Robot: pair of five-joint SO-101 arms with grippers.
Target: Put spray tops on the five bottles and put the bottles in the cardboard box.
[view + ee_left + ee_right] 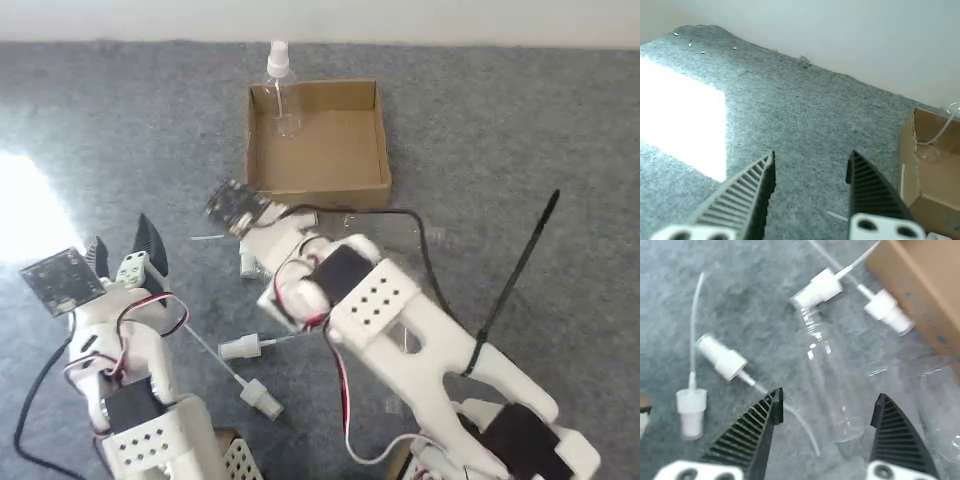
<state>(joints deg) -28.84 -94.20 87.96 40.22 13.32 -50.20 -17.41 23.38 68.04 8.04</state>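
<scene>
A clear bottle [832,385] without a top lies on the grey carpet between the spread fingers of my right gripper [830,396], which is open just above it. Several loose white spray tops lie around it: one [817,287] at the bottle's neck, another [885,310] beside the cardboard box [925,285], and two more [725,360] [690,410] off to the side. One capped bottle [280,90] stands in the box's [375,135] far left corner. My left gripper [122,235] is open over bare carpet, left of the box [930,165].
A second clear bottle [940,400] lies beside the first. Two spray tops [245,348] [262,398] lie between the arms. The right arm [400,320] stretches across the middle toward the box. A pale wall [840,35] borders the carpet's far edge.
</scene>
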